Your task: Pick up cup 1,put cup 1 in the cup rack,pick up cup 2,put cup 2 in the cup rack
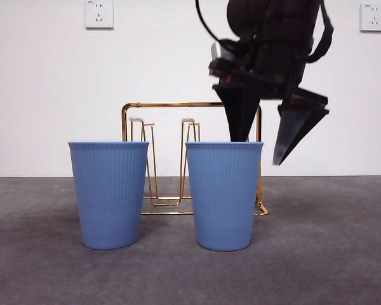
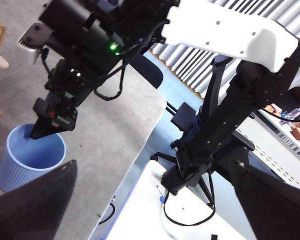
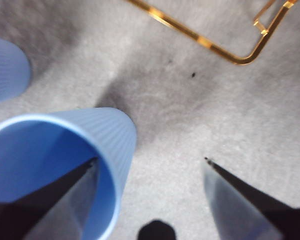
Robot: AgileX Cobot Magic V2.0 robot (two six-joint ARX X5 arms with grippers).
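The right gripper (image 1: pixel 267 143) hangs spread astride the right-hand blue cup's (image 1: pixel 223 194) rim at three o'clock, one jaw inside. It is low enough and is closing to pinch. The cup rack (image 1: pixel 190 105) stands behind at twelve o'clock.

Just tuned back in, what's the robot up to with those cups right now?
The right gripper is open astride the rim of the right-hand blue ribbed plastic cup: one jaw inside it, the other outside. Both that cup and the left-hand blue ribbed cup stand upright on the grey table, in front of the gold wire cup rack. Neither is racked yet. The left arm waits aside.
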